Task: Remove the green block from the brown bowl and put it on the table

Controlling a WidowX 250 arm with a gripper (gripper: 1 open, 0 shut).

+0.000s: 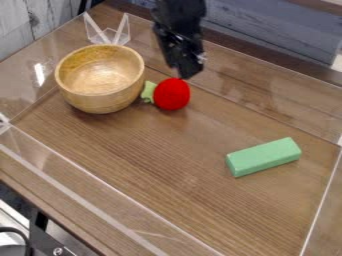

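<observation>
One claw, upper centre of my view, hangs just above the red toy; holding nothing, fingers partly apart.

Wood-grain table w/ slight sheen, clear acrylic walls; matt grained wooden bowl; smooth matt green block.
</observation>
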